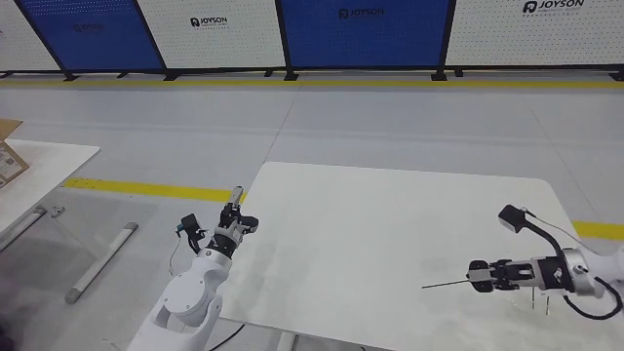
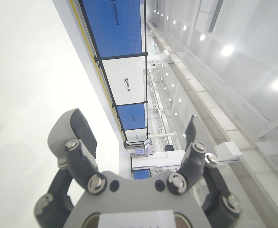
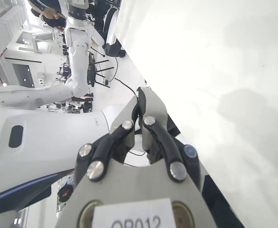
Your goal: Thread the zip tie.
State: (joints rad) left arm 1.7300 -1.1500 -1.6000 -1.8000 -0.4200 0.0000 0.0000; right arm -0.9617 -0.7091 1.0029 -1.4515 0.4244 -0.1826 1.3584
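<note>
Logo print (image 1: 553,5) on partition panels (image 1: 207,49); seemingly coded label (image 3: 135,214) on right gripper (image 3: 138,96).

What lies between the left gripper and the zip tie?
Nothing: the top view shows bare white table between the left gripper and the zip tie held by the right gripper.

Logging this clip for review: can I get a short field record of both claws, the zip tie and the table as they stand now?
left claw: open, empty, at the table's left edge in the top view
right claw: shut on the zip tie, over the table's right side
zip tie: thin, black, straight; sticks out of the right claw toward the table's middle
table: white, flat top
threading: not yet done; the zip tie shows as a straight strip with no loop, and the two claws are far apart
</note>
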